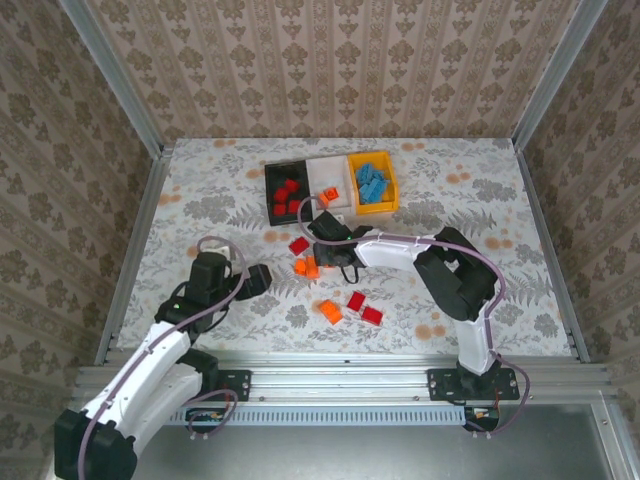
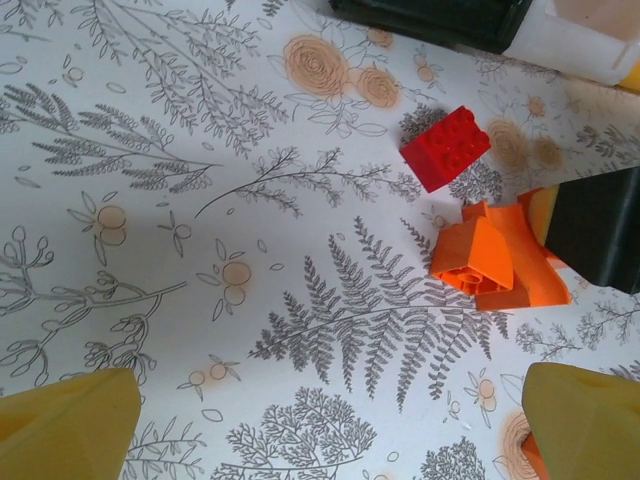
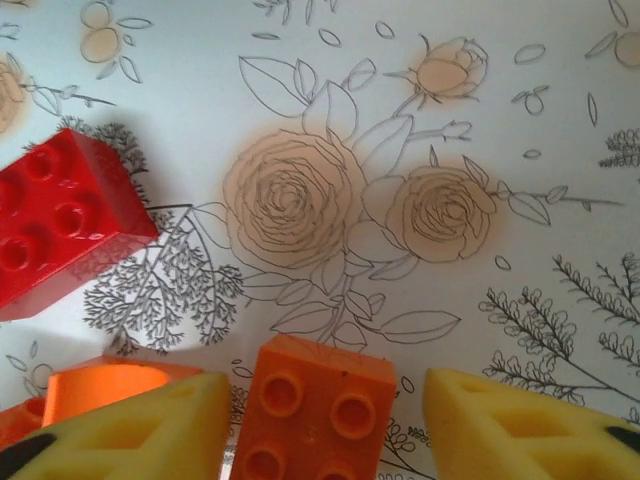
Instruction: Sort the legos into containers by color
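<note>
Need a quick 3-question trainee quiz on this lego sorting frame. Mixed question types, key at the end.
1. Which colour of bin holds the blue legos? A black, B white, C the orange-yellow bin.
2. True or false: the left claw is open and empty.
3. Fill in: the brick that the right claw straddles is ____.
Key: 1 C; 2 true; 3 orange.
</note>
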### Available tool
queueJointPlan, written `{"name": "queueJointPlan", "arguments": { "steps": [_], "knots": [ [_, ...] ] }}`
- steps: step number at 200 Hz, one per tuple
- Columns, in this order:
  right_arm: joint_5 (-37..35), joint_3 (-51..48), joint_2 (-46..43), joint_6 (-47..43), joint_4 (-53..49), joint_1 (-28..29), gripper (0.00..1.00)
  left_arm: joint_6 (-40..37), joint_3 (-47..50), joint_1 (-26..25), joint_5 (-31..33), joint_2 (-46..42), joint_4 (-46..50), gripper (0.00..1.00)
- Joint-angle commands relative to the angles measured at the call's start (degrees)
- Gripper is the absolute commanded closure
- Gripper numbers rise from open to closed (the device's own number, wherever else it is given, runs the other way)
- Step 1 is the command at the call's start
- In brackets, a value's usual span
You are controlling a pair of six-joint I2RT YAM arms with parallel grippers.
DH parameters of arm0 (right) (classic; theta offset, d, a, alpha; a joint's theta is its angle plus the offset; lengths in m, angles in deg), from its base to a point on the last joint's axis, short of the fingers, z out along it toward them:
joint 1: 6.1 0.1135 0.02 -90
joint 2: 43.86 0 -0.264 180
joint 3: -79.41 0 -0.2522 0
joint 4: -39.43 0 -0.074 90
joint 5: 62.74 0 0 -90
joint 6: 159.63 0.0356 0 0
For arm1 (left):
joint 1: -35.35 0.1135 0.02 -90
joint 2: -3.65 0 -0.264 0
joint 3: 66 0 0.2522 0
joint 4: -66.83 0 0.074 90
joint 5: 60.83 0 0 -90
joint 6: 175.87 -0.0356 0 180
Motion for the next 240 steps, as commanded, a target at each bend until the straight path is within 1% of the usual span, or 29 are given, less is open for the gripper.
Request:
{"name": "queueJointPlan", "arguments": {
  "steps": [1,17,37,64,86,100,110,121,145,155,172,191,215,240],
  "knots": [
    [-2.3,0.4,1.2,0.7,-2.2,0.3,0.59,0.5,1.4,0.6,-0.3,-0.9,1.8,0.00],
    [-3.7,0.3,-0.4,-0.4,-2.2,0.4,0.64,0.5,1.7,0.8,-0.6,-0.8,1.7,0.00],
    [-6.6,1.1,-2.2,-2.1,-3.6,0.3,0.66,0.9,2.4,1.0,-0.7,-0.9,1.2,0.00],
    [-10.4,2.8,-5.8,-6.2,-4.3,0.0,0.66,2.0,2.8,1.2,-1.8,-0.7,-0.6,0.00],
    [-11.8,8.1,-6.2,-10.2,-4.9,-2.3,0.66,3.8,3.4,1.1,-3.9,0.1,-3.2,0.00],
    [-11.7,12.3,-4.1,-13.3,-4.5,-3.9,0.65,5.4,4.6,1.1,-5.7,1.7,-6.4,0.00],
    [-13.7,16.3,-1.1,-15.6,-4.9,-4.8,0.65,6.4,5.2,1.1,-6.7,3.4,-8.6,0.00],
    [-13.2,21.0,3.1,-18.0,-4.5,-5.9,0.65,6.8,5.0,1.1,-7.0,5.4,-9.0,0.00],
    [-14.4,33.1,12.1,-20.7,-8.0,-7.8,0.66,6.6,4.0,1.0,-7.8,8.0,-8.1,0.00],
    [-12.9,37.4,15.1,-21.5,-9.1,-8.7,0.65,6.4,3.6,1.1,-7.9,8.0,-7.4,0.00],
    [-12.1,46.8,20.2,-21.8,-14.2,-9.7,0.63,6.1,2.9,1.0,-7.3,6.8,-5.5,0.00],
    [-11.0,51.3,22.8,-21.6,-15.7,-10.1,0.58,5.6,2.2,1.1,-6.8,5.1,-3.7,0.00],
    [-10.7,50.7,21.2,-21.6,-15.7,-10.0,0.46,4.5,0.7,1.1,-6.4,3.9,-1.5,0.00],
    [-10.8,45.9,15.0,-22.0,-13.3,-9.0,0.44,4.3,-0.1,1.1,-7.2,4.5,-1.7,0.00]
  ]
}}
